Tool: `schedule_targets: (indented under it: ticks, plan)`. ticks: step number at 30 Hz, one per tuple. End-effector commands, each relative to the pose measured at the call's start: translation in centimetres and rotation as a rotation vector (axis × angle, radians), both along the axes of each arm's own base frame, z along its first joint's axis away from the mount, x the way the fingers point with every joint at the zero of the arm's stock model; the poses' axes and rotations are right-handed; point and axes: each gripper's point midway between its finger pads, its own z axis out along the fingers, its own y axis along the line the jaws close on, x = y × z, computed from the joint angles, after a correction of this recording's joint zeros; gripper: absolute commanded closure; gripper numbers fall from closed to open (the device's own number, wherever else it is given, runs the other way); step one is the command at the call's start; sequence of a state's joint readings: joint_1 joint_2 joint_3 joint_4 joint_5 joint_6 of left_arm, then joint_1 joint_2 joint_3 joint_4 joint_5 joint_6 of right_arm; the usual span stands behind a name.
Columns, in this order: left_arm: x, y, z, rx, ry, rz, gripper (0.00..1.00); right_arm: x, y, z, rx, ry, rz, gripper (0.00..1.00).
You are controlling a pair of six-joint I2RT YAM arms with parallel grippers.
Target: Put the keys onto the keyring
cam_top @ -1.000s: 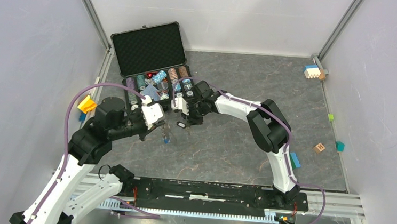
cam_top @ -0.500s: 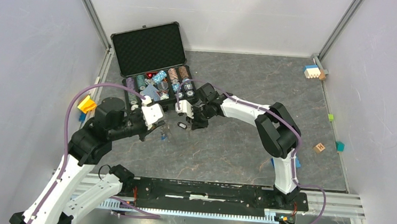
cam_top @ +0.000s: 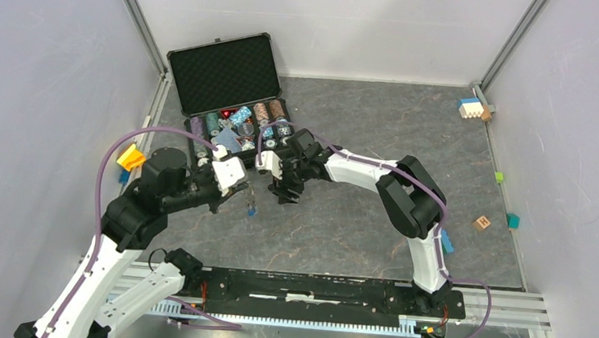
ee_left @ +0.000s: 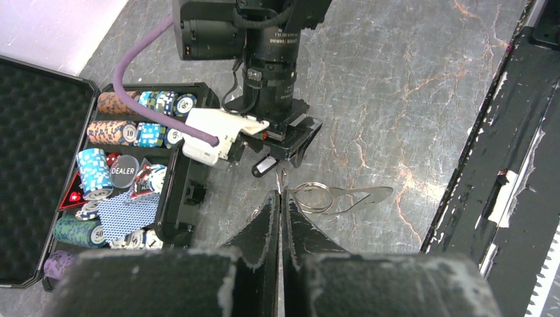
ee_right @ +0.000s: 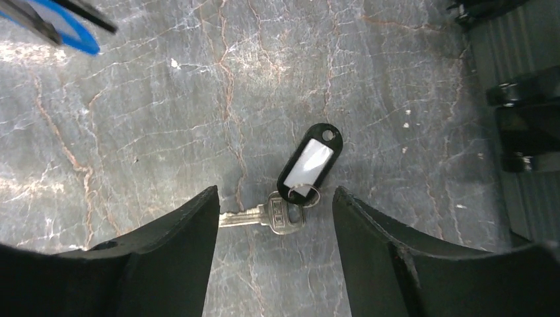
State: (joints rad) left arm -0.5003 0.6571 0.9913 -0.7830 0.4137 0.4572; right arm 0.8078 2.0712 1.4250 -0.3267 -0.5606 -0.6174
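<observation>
A small silver key (ee_right: 274, 214) with a black-and-white tag (ee_right: 310, 162) lies flat on the grey table. My right gripper (ee_right: 275, 195) is open just above it, one finger on each side and neither touching it. In the left wrist view that tag (ee_left: 264, 165) shows under the right gripper (ee_left: 290, 142). My left gripper (ee_left: 280, 198) is shut on a thin metal edge of the keyring (ee_left: 314, 196). A blue tag (cam_top: 251, 210) hangs below the left gripper (cam_top: 247, 197); the blue tag (ee_right: 59, 30) also shows in the right wrist view.
An open black case (cam_top: 207, 73) of poker chips (cam_top: 239, 120) stands just behind both grippers. A yellow block (cam_top: 130, 156) lies at the left wall. Small blocks (cam_top: 471, 108) (cam_top: 482, 223) sit at the right. The black rail (cam_top: 311, 287) runs along the near edge.
My right gripper has opened and shifted slightly left, down over the black-tagged key. The left gripper stays shut and has barely moved.
</observation>
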Motion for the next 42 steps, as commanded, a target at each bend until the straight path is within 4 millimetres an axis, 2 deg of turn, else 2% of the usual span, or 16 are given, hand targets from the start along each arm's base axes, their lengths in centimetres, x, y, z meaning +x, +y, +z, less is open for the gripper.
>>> schedule_targets:
  ticks: [1,5,10,19,24,29,30,33,37,42]
  plan:
    - [0.4,-0.1,1.8,-0.036,-0.068,0.000,0.98,1.2,1.5,-0.2,0.016,-0.027,-0.035,0.33]
    - [0.3,0.0,1.9,-0.038,-0.077,0.005,0.98,1.2,1.4,-1.0,0.005,-0.051,-0.061,0.40]
    - [0.3,0.0,2.0,-0.038,-0.081,0.004,0.98,1.6,0.4,-1.6,-0.025,-0.087,-0.096,0.59]
    - [0.5,-0.4,1.8,-0.028,-0.070,-0.020,0.98,0.9,-2.4,1.5,-0.041,-0.154,-0.080,0.91]
    - [0.8,-0.8,1.7,-0.016,-0.061,-0.041,0.98,-0.4,-4.8,1.6,-0.073,-0.142,-0.044,1.00]
    - [1.1,-1.3,1.8,-0.013,-0.055,-0.059,0.98,-1.5,-6.6,1.9,-0.068,-0.127,-0.035,1.00]
    - [1.2,-1.3,1.9,-0.014,-0.054,-0.058,0.98,-1.6,-6.6,2.1,-0.061,-0.130,-0.032,0.95]
    - [1.3,-1.5,1.9,-0.025,-0.056,-0.059,0.98,-1.4,-6.0,2.2,-0.044,-0.125,-0.011,0.72]
    - [1.1,-1.4,1.7,-0.030,-0.052,-0.055,0.98,-0.6,-4.2,2.1,-0.018,-0.111,0.018,0.55]
    - [0.9,-1.2,1.4,-0.035,-0.055,-0.047,0.98,0.5,-2.6,1.4,-0.008,-0.095,0.037,0.47]
